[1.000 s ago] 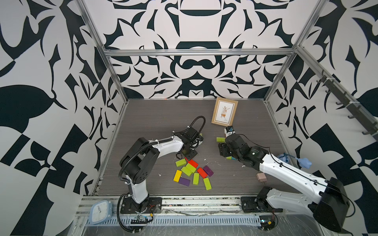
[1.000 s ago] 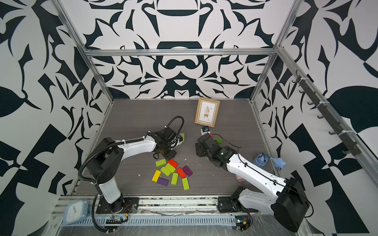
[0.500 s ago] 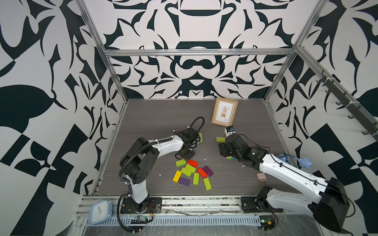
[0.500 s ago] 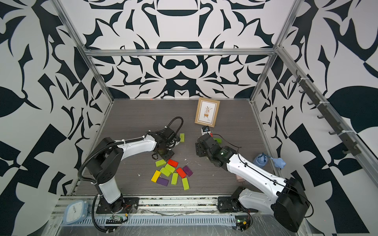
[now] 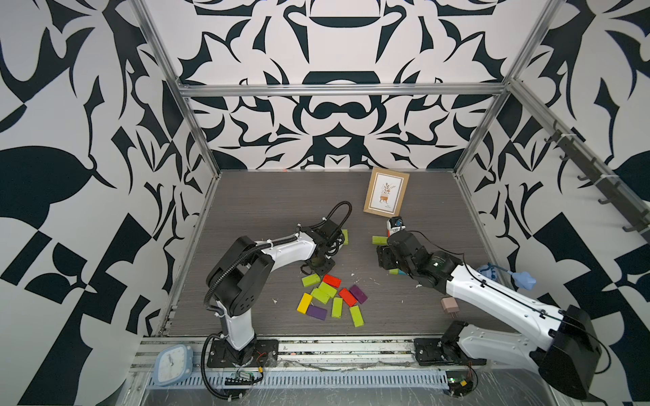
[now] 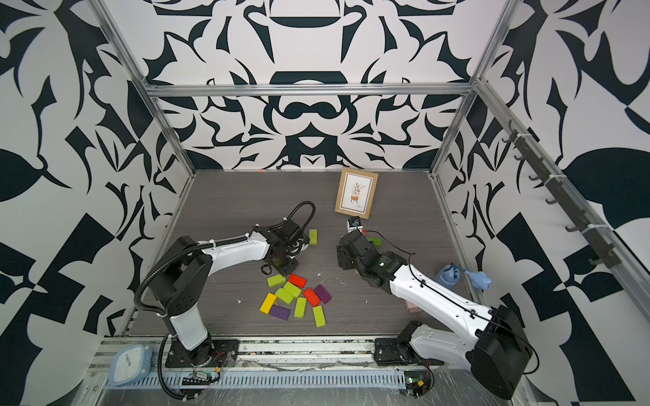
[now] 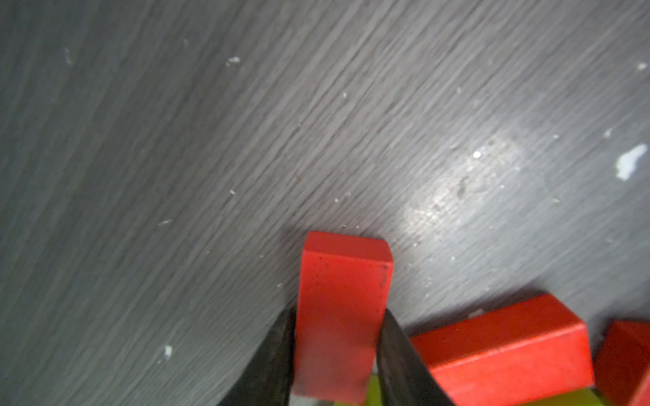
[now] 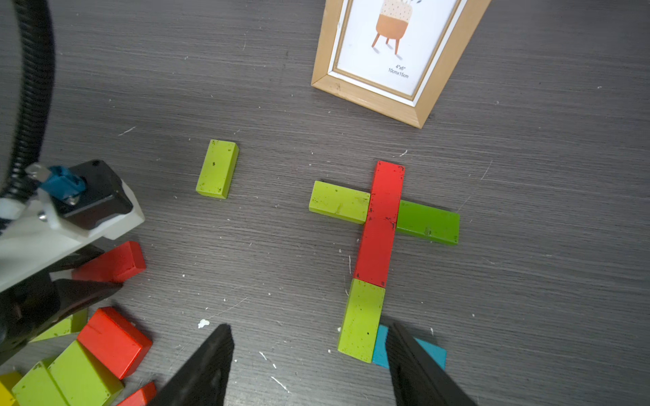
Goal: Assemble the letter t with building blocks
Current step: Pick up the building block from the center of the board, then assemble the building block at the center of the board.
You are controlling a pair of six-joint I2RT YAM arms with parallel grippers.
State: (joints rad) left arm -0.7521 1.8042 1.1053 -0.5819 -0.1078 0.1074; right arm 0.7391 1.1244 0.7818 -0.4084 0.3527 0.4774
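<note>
walls [image 5: 334,133] black-white pattern | table [image 5: 267,204] grey woodgrain | blocks [image 5: 327,289] lime, red, purple, yellow, teal

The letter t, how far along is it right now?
Mostly built: a red stem, a lime crossbar block and a dark green crossbar block either side, a lower lime block continuing it, a teal block at the foot. In hand: the left end effector is shut on a red block by the spare pile. The right end effector hangs open above the foot. Left: probably grasping that red block.

Coloured blocks [image 5: 330,298] scattered on dark table [image 5: 267,204], left arm [image 5: 281,251] and right arm [image 5: 492,298] flanking, picture frame [image 5: 386,192] behind
</note>
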